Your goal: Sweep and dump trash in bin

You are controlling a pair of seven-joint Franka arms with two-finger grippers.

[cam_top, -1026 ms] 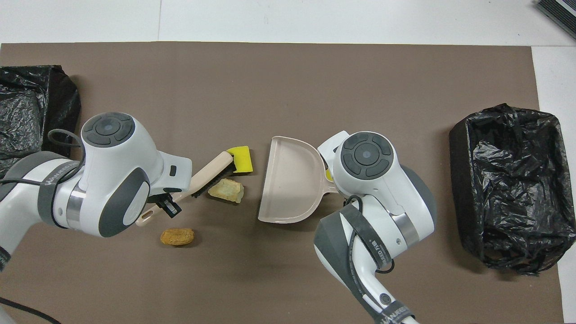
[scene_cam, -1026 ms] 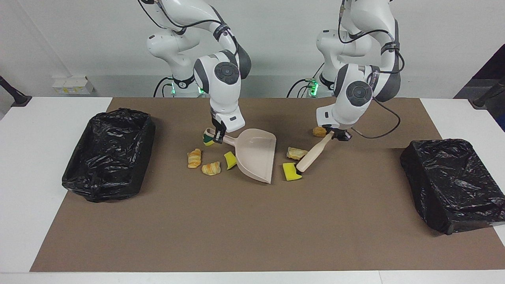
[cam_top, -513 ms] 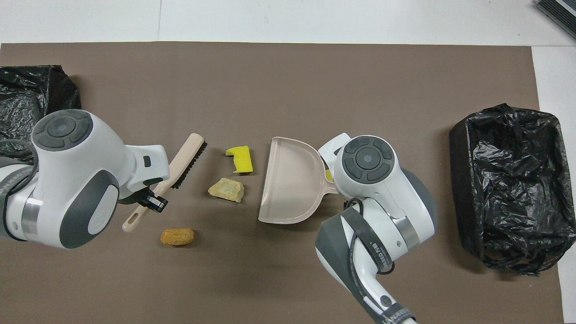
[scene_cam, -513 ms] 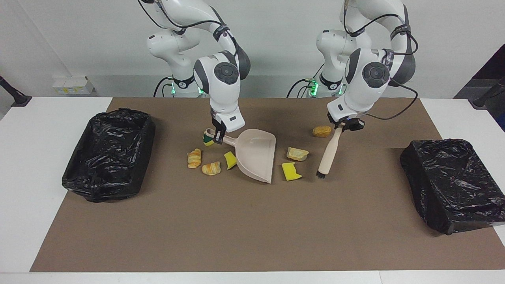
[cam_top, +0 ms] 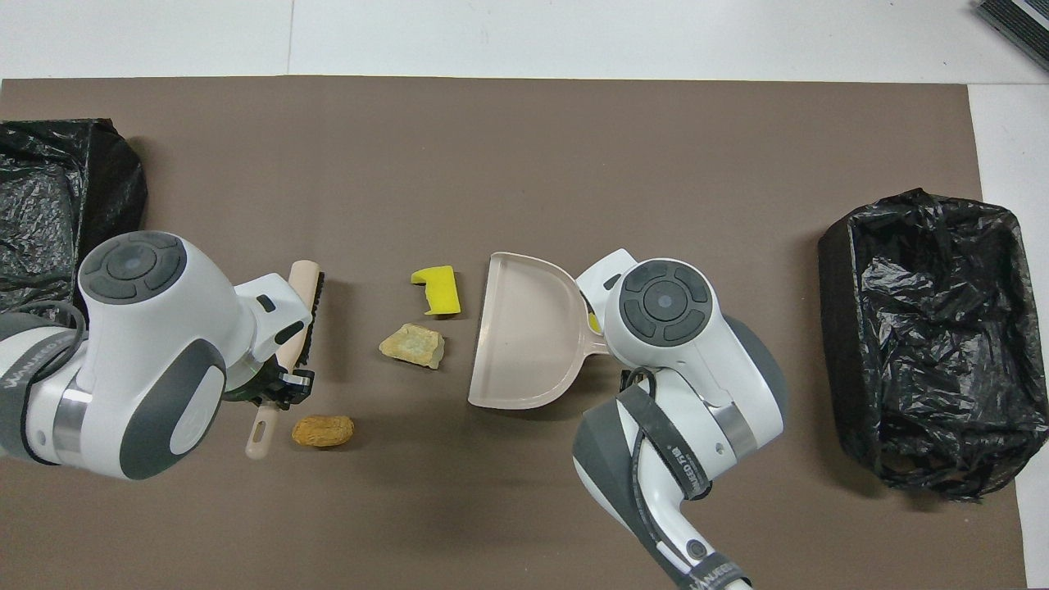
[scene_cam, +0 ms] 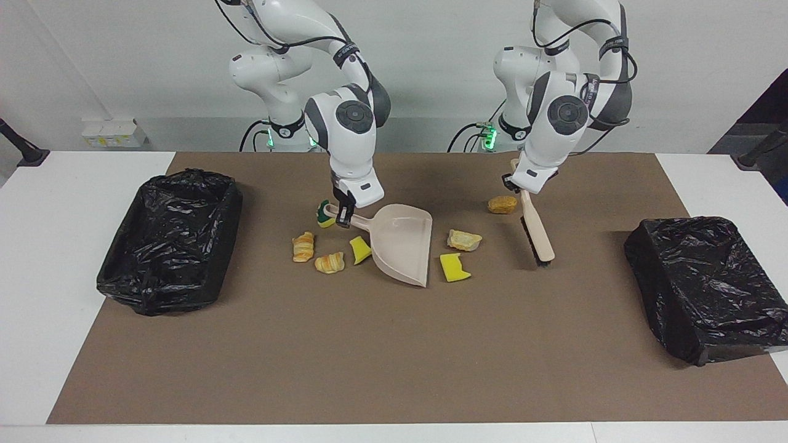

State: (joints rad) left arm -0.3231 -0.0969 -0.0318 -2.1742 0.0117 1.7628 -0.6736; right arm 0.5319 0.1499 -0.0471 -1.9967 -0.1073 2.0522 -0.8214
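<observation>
The left gripper [scene_cam: 522, 186] has its jaws clamped on the handle of the beige brush [scene_cam: 535, 231]. A second ago the bristle end lay against the yellow sponge piece [scene_cam: 455, 267]; since then the brush has swung away toward the left arm's end of the bench, and its head now points to about 5 o'clock in the facing view, well clear of that piece. The right gripper [scene_cam: 342, 212] keeps its jaws closed on the handle of the beige dustpan [scene_cam: 401, 242], which has barely moved. The trash has stayed put: the tan lump [scene_cam: 463, 239] and orange lump [scene_cam: 502, 204] between pan and brush, two croissant bits [scene_cam: 303, 246], a small yellow piece [scene_cam: 359, 249] and the green-and-yellow sponge [scene_cam: 322, 215] on the pan's other flank. Black-lined bins [scene_cam: 169, 240] stand at both ends.
</observation>
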